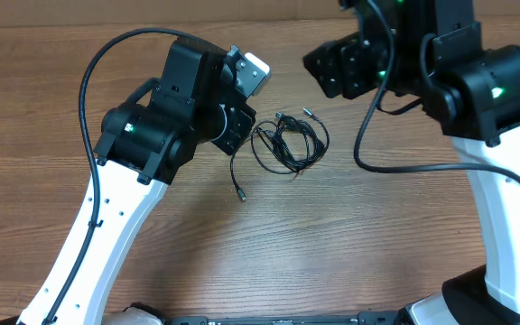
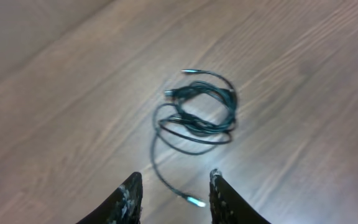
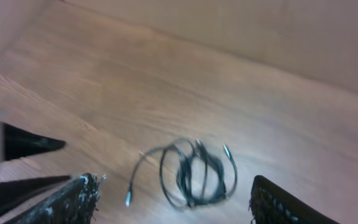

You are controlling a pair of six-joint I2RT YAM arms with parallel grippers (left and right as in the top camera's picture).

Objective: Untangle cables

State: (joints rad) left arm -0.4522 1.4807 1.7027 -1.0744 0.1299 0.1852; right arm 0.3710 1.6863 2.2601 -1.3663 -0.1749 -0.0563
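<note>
The cables [image 1: 287, 144] lie as a small tangled bundle of thin black loops on the wooden table [image 1: 350, 244], with one strand trailing down to a plug end [image 1: 241, 194]. They show in the left wrist view [image 2: 197, 115] and the right wrist view [image 3: 194, 173]. My left gripper [image 2: 173, 183] is open and empty, hovering over the trailing plug end [image 2: 194, 201] just left of the bundle. My right gripper [image 3: 173, 190] is open wide and empty, above and to the right of the bundle. In the overhead view the left gripper's fingers are hidden under its arm.
The left arm [image 1: 179, 108] reaches in from the lower left and the right arm [image 1: 477, 90] from the right. A beige wall runs along the far edge of the table [image 3: 260, 37].
</note>
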